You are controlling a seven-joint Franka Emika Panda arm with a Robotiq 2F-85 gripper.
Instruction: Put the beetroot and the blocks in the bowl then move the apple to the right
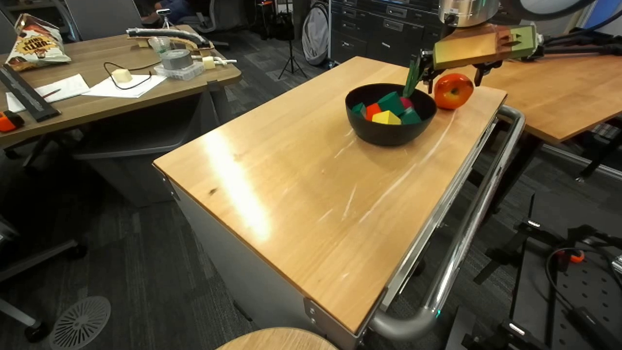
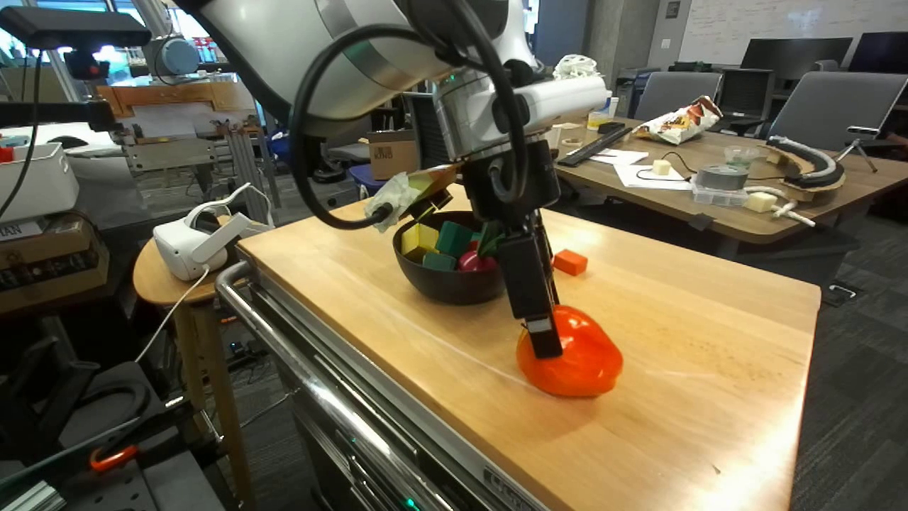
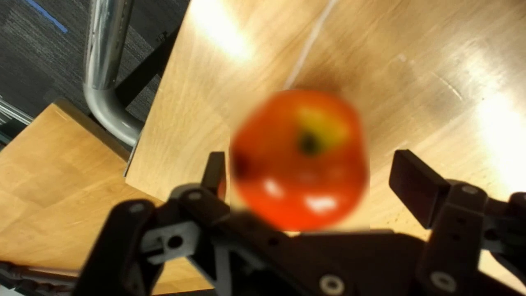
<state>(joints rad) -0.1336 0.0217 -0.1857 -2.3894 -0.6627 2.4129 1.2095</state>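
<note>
1. Jaws spread wide, gap broader than the apple; gripper straddles it in wrist view
2. Apple sits nearer the finger at left of wrist view, open gap on the other side; touching that finger or not, can't tell
3. Apple on wooden tabletop, near the bowl; blurry in wrist view
4. Bowl black, upright on tabletop, both exterior views
5. Beetroot in bowl among the blocks, green stalks up, partly behind gripper in an exterior view
6. Blocks in bowl: yellow block, green block, red-orange block, more green
7. Loose block, orange-red, on tabletop outside bowl
8. Background: desk with chip bag, tape roll; white headset on stool
</note>
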